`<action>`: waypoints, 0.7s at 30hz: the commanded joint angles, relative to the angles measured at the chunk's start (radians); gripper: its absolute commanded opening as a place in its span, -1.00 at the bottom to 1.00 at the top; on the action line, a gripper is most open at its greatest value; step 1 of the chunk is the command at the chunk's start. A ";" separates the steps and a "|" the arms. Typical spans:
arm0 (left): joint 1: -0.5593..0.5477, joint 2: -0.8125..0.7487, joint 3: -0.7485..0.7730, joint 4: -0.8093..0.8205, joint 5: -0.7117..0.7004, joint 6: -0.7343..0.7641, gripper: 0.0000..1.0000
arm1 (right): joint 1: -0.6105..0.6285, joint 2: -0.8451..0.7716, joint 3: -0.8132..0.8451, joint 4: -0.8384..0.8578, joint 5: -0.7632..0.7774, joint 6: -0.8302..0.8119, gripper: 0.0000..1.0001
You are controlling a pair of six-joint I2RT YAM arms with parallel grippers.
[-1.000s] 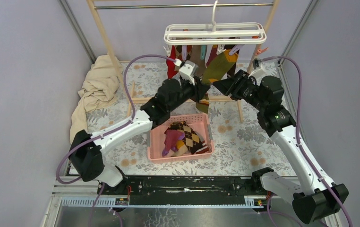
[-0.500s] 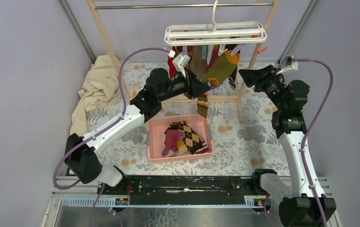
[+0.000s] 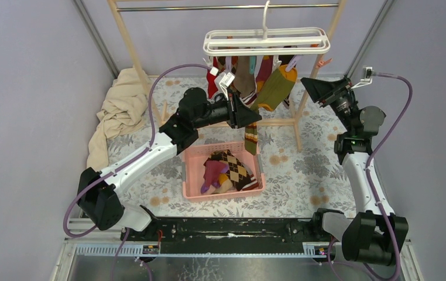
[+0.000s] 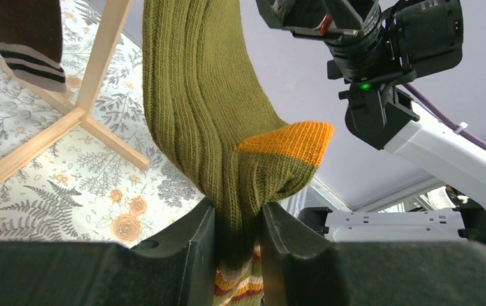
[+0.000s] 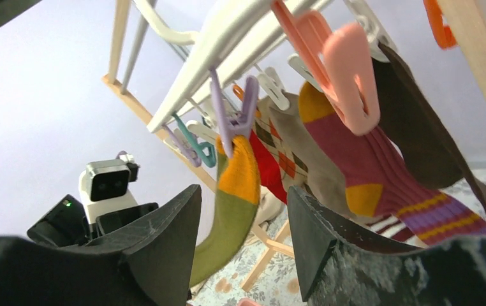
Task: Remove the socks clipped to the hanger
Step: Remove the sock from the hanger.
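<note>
The white hanger (image 3: 266, 41) hangs from the rail with several socks clipped under it. My left gripper (image 3: 256, 116) is shut on the middle of an olive sock (image 3: 273, 88) with orange tips. In the left wrist view the olive sock (image 4: 228, 127) is pinched between the fingers (image 4: 192, 255). Its top is still held by a purple clip (image 5: 235, 118). My right gripper (image 3: 306, 85) stands open to the right of the hanger, holding nothing. In the right wrist view the gripper (image 5: 243, 197) faces the olive sock (image 5: 231, 210) from below.
A pink basket (image 3: 192, 170) below the hanger holds an argyle sock (image 3: 236, 168) and others. The olive sock's striped end (image 3: 250, 132) dangles by my left gripper. Wooden rack posts (image 3: 131, 52) flank the hanger. A beige cloth (image 3: 121, 108) lies at the left wall.
My right gripper has drawn back from the olive sock to the right and its jaws have widened. My left gripper kept its hold and shifted a little toward the front.
</note>
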 commanded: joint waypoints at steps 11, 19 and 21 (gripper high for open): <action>0.005 -0.010 -0.006 0.101 0.090 -0.078 -0.33 | 0.024 0.140 0.140 0.231 0.002 0.061 0.21; 0.001 0.009 -0.002 0.107 0.106 -0.093 -0.33 | 0.122 0.157 0.213 0.106 0.057 -0.071 0.22; -0.004 0.010 -0.003 0.107 0.108 -0.093 -0.33 | 0.146 0.162 0.226 0.081 0.071 -0.091 0.22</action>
